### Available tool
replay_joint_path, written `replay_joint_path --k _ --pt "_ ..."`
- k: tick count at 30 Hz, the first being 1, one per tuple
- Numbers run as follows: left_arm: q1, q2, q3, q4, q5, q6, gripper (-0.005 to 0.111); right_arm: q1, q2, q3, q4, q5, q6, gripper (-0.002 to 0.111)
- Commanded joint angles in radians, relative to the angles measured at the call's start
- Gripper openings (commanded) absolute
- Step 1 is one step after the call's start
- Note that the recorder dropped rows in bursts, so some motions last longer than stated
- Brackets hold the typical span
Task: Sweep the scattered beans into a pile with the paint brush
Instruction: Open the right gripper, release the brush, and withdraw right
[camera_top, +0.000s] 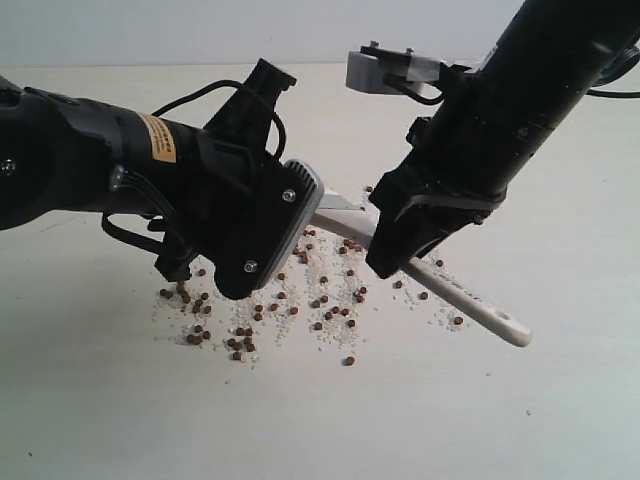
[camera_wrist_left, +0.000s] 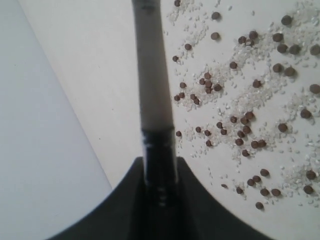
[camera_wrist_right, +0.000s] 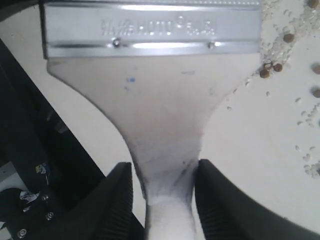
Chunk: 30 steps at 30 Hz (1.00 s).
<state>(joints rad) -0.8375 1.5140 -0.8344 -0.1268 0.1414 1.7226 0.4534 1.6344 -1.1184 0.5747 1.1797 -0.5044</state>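
left pincer: clenched narrow on the paint brush, which I see edge-on, running straight out from between my closed tips (the grip sits in shadow, so I go by how tightly they pinch).
right pincer: my two ribbed fingers stand on either side of the handle's narrow neck, just past the flare that widens toward the metal band. I cannot tell whether they press the handle or only stand beside it.
paint brush: slung between my two pincers over the desk and slanting. Its holed handle end is well above the desk surface on my right side, and its bristles are hidden behind my left pincer.
beans: scattered loose on the middle of the desk, well in from its far edge. Most lie under and beside my left pincer, with a few strays near the handle.
whitish crumbs: strewn in streaks among the beans.
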Motion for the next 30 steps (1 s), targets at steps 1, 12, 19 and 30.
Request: replay_joint_path --k 1,12,19,30 --pt "-0.002 -0.001 0.002 -0.008 0.015 -0.01 0.0 -0.001 -0.004 -0.009 0.027 -0.031 0.008 0.047" --pt "-0.002 -0.001 0.002 -0.008 0.022 -0.058 0.0 -0.001 -0.034 -0.028 -0.02 -0.023 0.026 0.053" --pt "-0.002 -0.001 0.002 -0.008 0.039 -0.071 0.0 -0.001 -0.118 -0.073 -0.167 -0.04 0.127 0.053" --pt "0.005 -0.001 -0.093 -0.008 0.194 -0.327 0.0 -0.001 -0.426 -0.105 -0.739 -0.212 0.545 0.051"
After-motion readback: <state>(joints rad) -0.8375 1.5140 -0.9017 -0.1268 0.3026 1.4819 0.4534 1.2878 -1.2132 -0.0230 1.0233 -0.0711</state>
